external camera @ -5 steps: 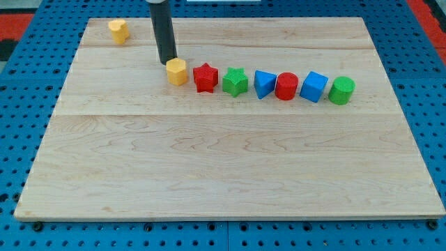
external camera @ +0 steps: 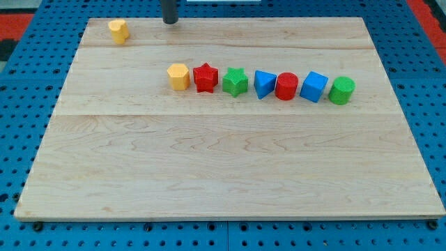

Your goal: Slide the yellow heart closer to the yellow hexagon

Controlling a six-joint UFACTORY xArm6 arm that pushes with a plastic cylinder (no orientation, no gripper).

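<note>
Yellow heart (external camera: pixel 118 31) far up in the view's top-left corner of the wooden board (external camera: pixel 209 167), alone, well apart from every other block. To its right along the top edge, my tip (external camera: pixel 170 21), end of a plain dark rod, no jaws to open or close, holding nothing, touching no block; between heart and hexagon in left-right terms, but above the hexagon and level with the heart. Lower down, yellow hexagon (external camera: pixel 178 76), leftmost in a row of seven, just beside or touching the red star (external camera: pixel 205 77). Next along, green star (external camera: pixel 235 81), close to the red one. Then blue block (external camera: pixel 264 84), wedge-like, shape not certain, pressed against the red cylinder (external camera: pixel 286 86). Further right, blue cube (external camera: pixel 314 86), tilted a little, and last the green cylinder (external camera: pixel 341 90) at the row's right end. Around the board, blue pegboard (external camera: pixel 28 84) with a red patch at the view's top corners.
</note>
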